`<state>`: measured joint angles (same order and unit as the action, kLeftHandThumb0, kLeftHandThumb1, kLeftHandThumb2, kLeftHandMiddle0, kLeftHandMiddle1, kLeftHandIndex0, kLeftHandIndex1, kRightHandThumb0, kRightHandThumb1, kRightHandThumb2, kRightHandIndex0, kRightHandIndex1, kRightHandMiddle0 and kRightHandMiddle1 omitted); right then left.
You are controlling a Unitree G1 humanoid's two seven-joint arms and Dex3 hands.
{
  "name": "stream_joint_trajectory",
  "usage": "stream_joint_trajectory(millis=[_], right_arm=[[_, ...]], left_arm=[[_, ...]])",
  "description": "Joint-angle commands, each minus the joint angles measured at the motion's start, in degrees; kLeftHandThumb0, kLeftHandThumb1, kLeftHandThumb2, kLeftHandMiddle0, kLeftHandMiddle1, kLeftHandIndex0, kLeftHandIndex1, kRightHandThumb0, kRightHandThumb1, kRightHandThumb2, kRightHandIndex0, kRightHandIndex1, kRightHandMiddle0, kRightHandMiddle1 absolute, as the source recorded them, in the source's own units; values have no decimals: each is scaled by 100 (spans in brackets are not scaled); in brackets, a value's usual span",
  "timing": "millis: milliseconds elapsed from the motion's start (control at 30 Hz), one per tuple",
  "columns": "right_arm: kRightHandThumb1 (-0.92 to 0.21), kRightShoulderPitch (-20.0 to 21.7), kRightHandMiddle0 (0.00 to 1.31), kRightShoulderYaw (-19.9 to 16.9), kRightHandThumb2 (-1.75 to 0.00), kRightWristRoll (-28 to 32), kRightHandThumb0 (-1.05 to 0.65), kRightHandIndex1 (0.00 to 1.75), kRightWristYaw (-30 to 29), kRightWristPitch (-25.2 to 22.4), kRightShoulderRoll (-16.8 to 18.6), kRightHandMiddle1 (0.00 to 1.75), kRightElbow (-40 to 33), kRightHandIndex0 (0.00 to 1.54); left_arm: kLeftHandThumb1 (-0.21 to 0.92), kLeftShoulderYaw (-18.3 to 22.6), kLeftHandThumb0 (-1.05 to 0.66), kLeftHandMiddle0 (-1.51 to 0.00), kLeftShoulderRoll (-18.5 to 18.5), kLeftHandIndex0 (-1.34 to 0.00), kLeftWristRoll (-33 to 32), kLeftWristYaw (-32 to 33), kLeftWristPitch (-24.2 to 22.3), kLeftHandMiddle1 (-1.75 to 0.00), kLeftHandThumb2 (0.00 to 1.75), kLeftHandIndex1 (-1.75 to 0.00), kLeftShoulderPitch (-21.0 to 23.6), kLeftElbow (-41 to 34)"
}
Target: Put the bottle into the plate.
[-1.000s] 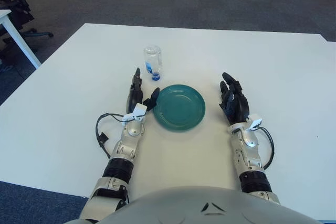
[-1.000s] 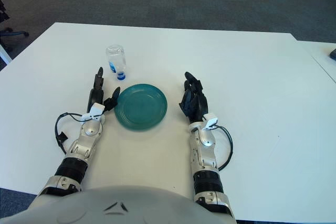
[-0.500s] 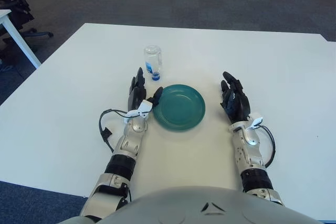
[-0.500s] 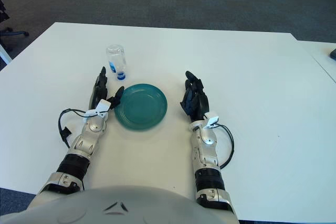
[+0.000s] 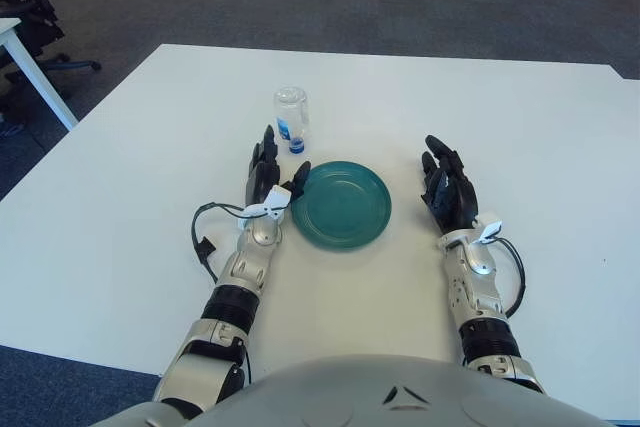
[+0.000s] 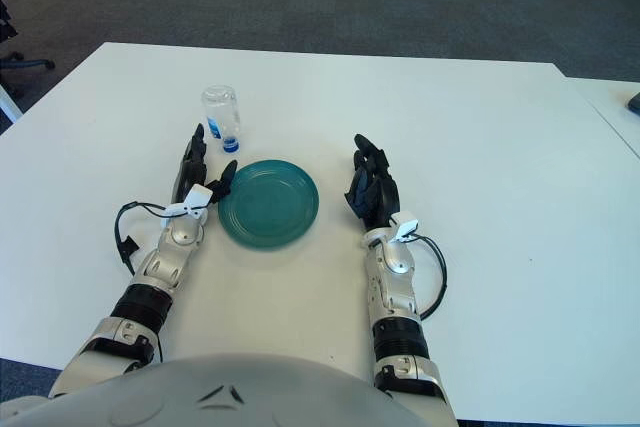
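Left hand [image 5: 268, 179], fingers spread and empty, just left of teal plate [image 5: 344, 204] | bottle [image 5: 290, 120] standing on white tabletop [image 5: 520, 137] just ahead of it, long axis vertical, cap down | right hand [image 5: 449, 196] open right of plate, farther off

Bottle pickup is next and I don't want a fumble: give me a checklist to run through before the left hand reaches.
1. Bottle in view, standing on the table with its blue cap down: ok.
2. Left hand empty, fingers spread: ok.
3. Left hand touching the bottle: not ok, it sits short of it, beside the plate's left edge.
4. Plate free to receive: ok.
5. Right hand apart from the plate, on its right: ok.
6. Bottle's contents: cannot tell.
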<state>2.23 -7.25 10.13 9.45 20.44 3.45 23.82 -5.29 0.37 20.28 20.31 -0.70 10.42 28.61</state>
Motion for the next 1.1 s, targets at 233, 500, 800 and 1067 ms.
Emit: stream_joint_trajectory(millis=[233, 500, 800, 1067], right_arm=[[-92, -287, 0, -103, -86, -10, -79, 0, -37, -328, -140, 52, 815, 26], [-92, -162, 0, -137, -86, 0, -79, 0, -51, -264, -199, 52, 1014, 27], [-92, -8, 0, -180, -85, 16, -79, 1, -23, -102, -268, 56, 1335, 28], [-92, 154, 0, -266, -85, 73, -79, 1, 58, -19, -317, 58, 1615, 28]], left_arm=[[92, 425, -105, 0, -194, 0, -806, -99, 690, 0, 44, 0, 102, 762], [92, 408, -105, 0, -222, 0, -838, -41, 969, 0, 42, 0, 211, 977], [92, 477, -105, 0, -325, 0, -901, 104, 1019, 0, 34, 0, 356, 1166], [92, 672, -104, -2, -410, -3, -1077, 233, 1342, -1, 22, -3, 542, 1471]])
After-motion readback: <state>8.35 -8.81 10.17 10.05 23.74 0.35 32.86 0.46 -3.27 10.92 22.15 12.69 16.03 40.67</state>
